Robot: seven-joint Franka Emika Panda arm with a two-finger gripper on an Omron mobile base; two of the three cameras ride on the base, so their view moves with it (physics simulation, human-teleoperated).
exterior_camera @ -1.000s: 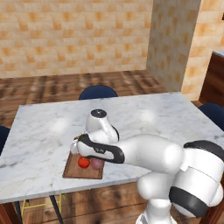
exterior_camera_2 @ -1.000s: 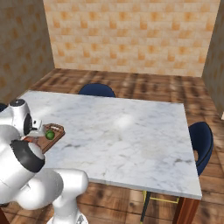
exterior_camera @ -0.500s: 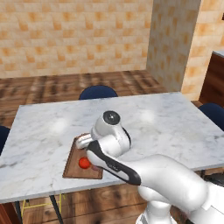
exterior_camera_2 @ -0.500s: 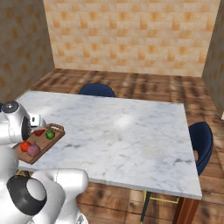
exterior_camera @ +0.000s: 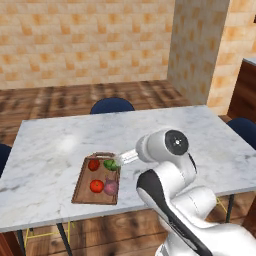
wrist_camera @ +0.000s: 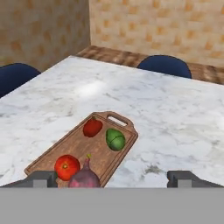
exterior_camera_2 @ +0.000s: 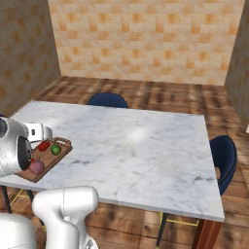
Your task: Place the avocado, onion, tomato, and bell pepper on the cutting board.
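The brown cutting board point(exterior_camera: 84, 181) lies near the table's front left edge and holds four things. A green avocado point(exterior_camera: 110, 164) and a red bell pepper point(exterior_camera: 93, 164) sit at the handle end. A red tomato point(exterior_camera: 96, 186) and a purplish onion point(exterior_camera: 110, 187) sit at the near end. The hand view shows the avocado point(wrist_camera: 115, 139), bell pepper point(wrist_camera: 92, 127), tomato point(wrist_camera: 67, 167) and onion point(wrist_camera: 85, 177) on the board point(wrist_camera: 87, 148). My gripper point(wrist_camera: 113, 179) is open and empty, raised beside the board's right edge, with its fingertips point(wrist_camera: 41, 178) wide apart. From the right base, the avocado point(exterior_camera_2: 56, 150) and onion point(exterior_camera_2: 36, 167) show beside my hand.
The white marble table point(exterior_camera: 60, 140) stretches wide to the right and back of the board. Blue chairs stand at the far side point(exterior_camera: 112, 105) and at the right end point(exterior_camera_2: 222, 154). The board lies close to the table's front edge.
My arm has lifted and drawn back from over the board to its right side. The avocado and the other items, earlier partly covered by the hand, now lie in plain sight.
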